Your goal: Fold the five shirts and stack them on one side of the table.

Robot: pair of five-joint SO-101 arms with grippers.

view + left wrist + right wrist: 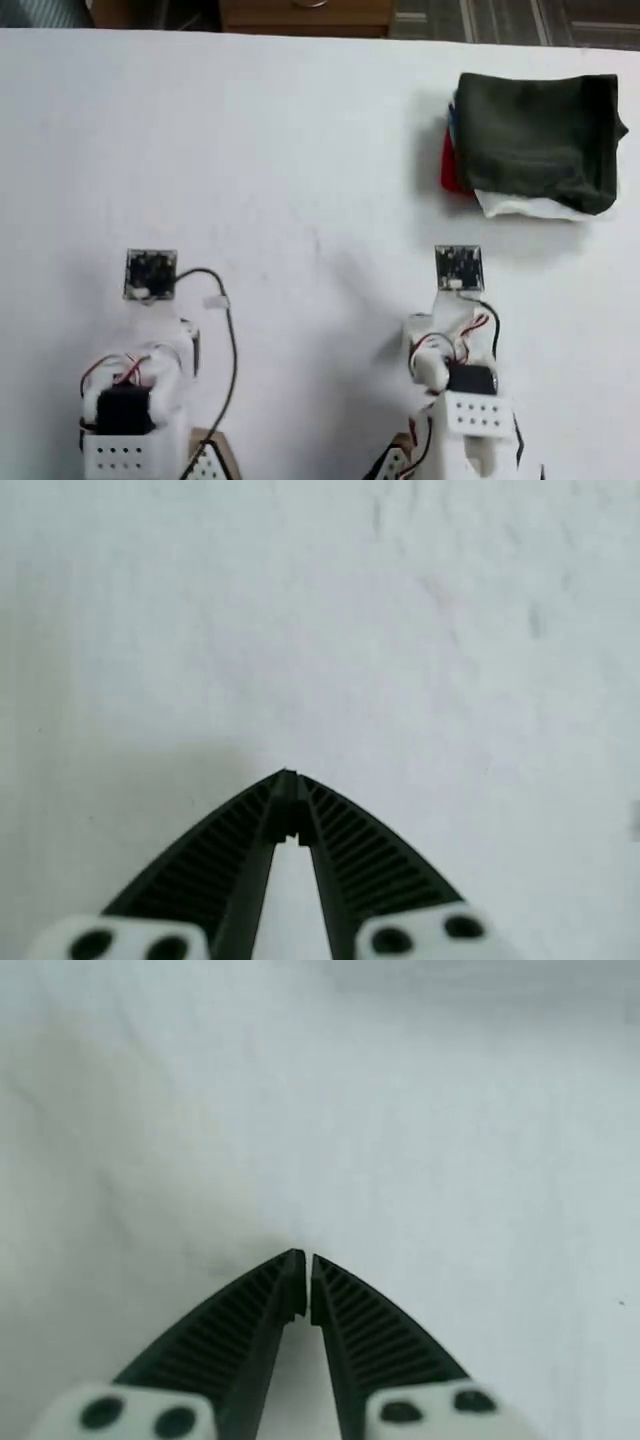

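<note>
A stack of folded shirts (535, 145) lies on the white table (250, 150) toward its far right part in the high view, well apart from both arms. A dark green shirt (540, 130) sits on top and covers most of the pile; a red shirt (450, 165) pokes out along the stack's left edge, a thin sliver of blue cloth (453, 118) shows just above that red edge, and a white shirt (525, 206) sticks out from under the near edge of the green one. How many shirts the pile holds cannot be told from here. Two arms stand side by side at the near edge of the table, one arm (135, 390) toward the left of the high view and the other arm (455, 370) toward the middle right, both drawn back over bare tabletop. The left gripper (288, 776) has its black ribbed fingers (215, 855) pressed together at the tips with nothing between them, pointing at plain white table. The right gripper (305, 1258) is likewise closed to a hairline gap at the tips, holding nothing, above the bare surface
</note>
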